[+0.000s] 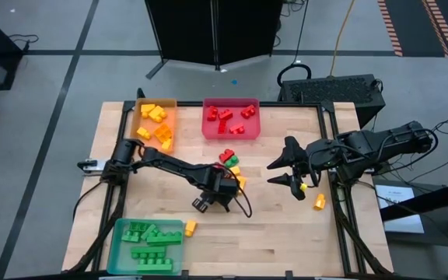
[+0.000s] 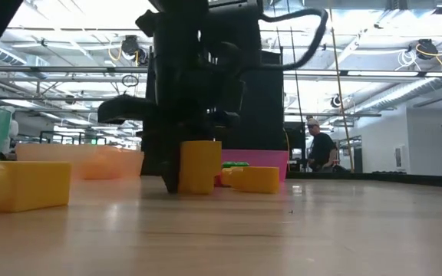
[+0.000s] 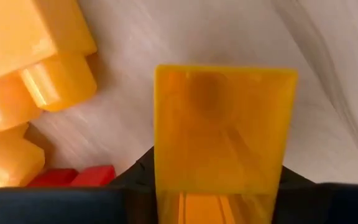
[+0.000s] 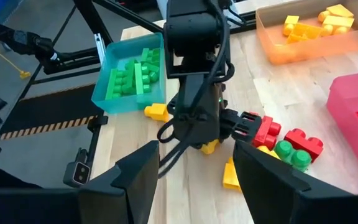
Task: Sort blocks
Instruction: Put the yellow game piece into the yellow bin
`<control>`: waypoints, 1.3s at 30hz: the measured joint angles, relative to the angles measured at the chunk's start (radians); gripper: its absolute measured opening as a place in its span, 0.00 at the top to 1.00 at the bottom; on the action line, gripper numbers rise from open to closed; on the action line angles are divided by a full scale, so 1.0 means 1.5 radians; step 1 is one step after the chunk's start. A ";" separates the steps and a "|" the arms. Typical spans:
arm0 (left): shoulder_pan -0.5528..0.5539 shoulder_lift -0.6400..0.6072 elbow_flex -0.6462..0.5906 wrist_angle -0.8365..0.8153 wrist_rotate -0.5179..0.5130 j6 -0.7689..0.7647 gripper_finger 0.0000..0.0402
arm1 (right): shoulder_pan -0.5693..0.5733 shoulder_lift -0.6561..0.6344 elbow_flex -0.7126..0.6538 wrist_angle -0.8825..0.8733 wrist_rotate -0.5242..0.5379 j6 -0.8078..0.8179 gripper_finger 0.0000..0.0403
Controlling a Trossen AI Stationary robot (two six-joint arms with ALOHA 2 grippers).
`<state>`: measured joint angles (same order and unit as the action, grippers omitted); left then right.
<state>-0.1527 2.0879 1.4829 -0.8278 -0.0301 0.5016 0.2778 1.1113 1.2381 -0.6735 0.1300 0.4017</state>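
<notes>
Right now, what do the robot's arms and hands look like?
Both arms are black, built from jointed, boxy segments. The left arm has black cables looping around its wrist, and the right wrist view shows a tiny green light on it. The left hand hangs under a chunky black block. The right arm ends in the right hand, with two dark, pointed, wedge-shaped fingers.

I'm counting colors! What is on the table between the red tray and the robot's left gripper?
In the high view, a small pile of blocks, red, green and yellow, lies between the red tray and the left gripper.
</notes>
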 joint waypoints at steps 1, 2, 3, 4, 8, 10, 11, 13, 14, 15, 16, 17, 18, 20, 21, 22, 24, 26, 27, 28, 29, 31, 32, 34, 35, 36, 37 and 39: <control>0.003 0.002 0.010 -0.011 0.000 -0.019 0.69 | 0.000 0.000 0.000 0.000 0.000 0.003 0.50; 0.009 0.002 0.019 -0.021 0.002 -0.044 0.69 | 0.000 0.000 0.000 -0.001 0.000 0.005 0.50; 0.017 -0.006 0.024 -0.036 0.009 -0.066 0.69 | 0.000 0.000 0.000 -0.001 0.000 0.007 0.50; 0.025 -0.018 0.026 -0.056 0.016 -0.089 0.69 | 0.000 0.000 0.000 -0.002 0.000 0.007 0.50; 0.065 -0.089 0.030 -0.077 0.020 -0.168 0.69 | 0.000 0.000 0.000 -0.003 0.000 0.012 0.50; 0.096 -0.129 0.030 -0.097 0.021 -0.203 0.69 | 0.000 0.000 0.000 -0.003 0.000 0.016 0.50; 0.116 -0.153 0.030 -0.104 0.018 -0.216 0.69 | 0.000 0.000 0.000 -0.003 0.000 0.016 0.50; 0.160 -0.202 0.025 -0.124 -0.008 -0.234 0.69 | 0.000 0.000 0.000 -0.004 0.000 0.017 0.50; 0.185 -0.230 0.017 -0.129 -0.024 -0.242 0.69 | 0.000 0.000 0.000 -0.004 0.000 0.019 0.50; 0.213 -0.256 0.005 -0.133 -0.039 -0.250 0.69 | 0.000 0.000 0.000 -0.005 0.000 0.019 0.50; 0.243 -0.285 -0.011 -0.139 -0.051 -0.260 0.69 | 0.000 0.000 0.000 -0.006 0.000 0.019 0.50; 0.277 -0.313 -0.030 -0.144 -0.057 -0.272 0.69 | 0.000 0.000 0.000 -0.006 0.000 0.019 0.50; 0.314 -0.341 -0.051 -0.149 -0.065 -0.286 0.69 | 0.000 0.000 0.000 -0.006 0.000 0.019 0.50; 0.391 -0.398 -0.101 -0.146 -0.081 -0.308 0.69 | 0.000 0.000 0.000 -0.006 0.000 0.019 0.50; 0.430 -0.423 -0.126 -0.145 -0.088 -0.317 0.69 | 0.000 0.000 0.000 -0.006 0.000 0.019 0.50; 0.467 -0.447 -0.151 -0.142 -0.091 -0.327 0.69 | 0.000 0.000 0.000 -0.006 0.000 0.019 0.50; 0.536 -0.482 -0.194 -0.131 -0.093 -0.341 0.69 | 0.000 0.000 0.000 -0.006 0.000 0.018 0.50; 0.596 -0.503 -0.226 -0.116 -0.095 -0.347 0.69 | 0.000 0.000 0.000 -0.005 0.000 0.018 0.50; 0.622 -0.508 -0.238 -0.110 -0.096 -0.347 0.69 | 0.000 0.000 0.000 -0.005 0.000 0.017 0.50; 0.647 -0.510 -0.249 -0.104 -0.098 -0.348 0.69 | -0.001 0.000 0.000 -0.005 0.001 0.017 0.50; 0.667 -0.510 -0.257 -0.096 -0.098 -0.349 0.69 | -0.001 0.000 0.000 -0.004 0.003 0.017 0.50; 0.700 -0.509 -0.273 -0.089 -0.095 -0.352 0.69 | -0.001 0.000 0.000 -0.002 0.006 0.017 0.50; 0.711 -0.508 -0.279 -0.090 -0.094 -0.357 0.69 | -0.001 0.000 0.000 0.000 0.006 0.017 0.50; 0.722 -0.503 -0.285 -0.089 -0.094 -0.365 0.69 | -0.001 0.000 0.000 0.006 0.006 0.017 0.50; 0.724 -0.503 -0.288 -0.095 -0.094 -0.366 0.69 | -0.001 0.000 0.000 0.008 0.006 0.017 0.50; 0.724 -0.503 -0.289 -0.102 -0.094 -0.365 0.65 | -0.001 0.000 0.000 0.008 0.006 0.017 0.50; 0.723 -0.503 -0.291 -0.106 -0.095 -0.366 0.58 | -0.001 0.000 0.000 0.008 0.006 0.018 0.50; 0.717 -0.503 -0.293 -0.106 -0.114 -0.375 0.44 | -0.001 0.000 0.000 0.008 0.006 0.018 0.50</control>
<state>0.9224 1.3331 1.0436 -0.9873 -0.2018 -0.0612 0.2768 1.1114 1.2381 -0.6613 0.1390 0.4294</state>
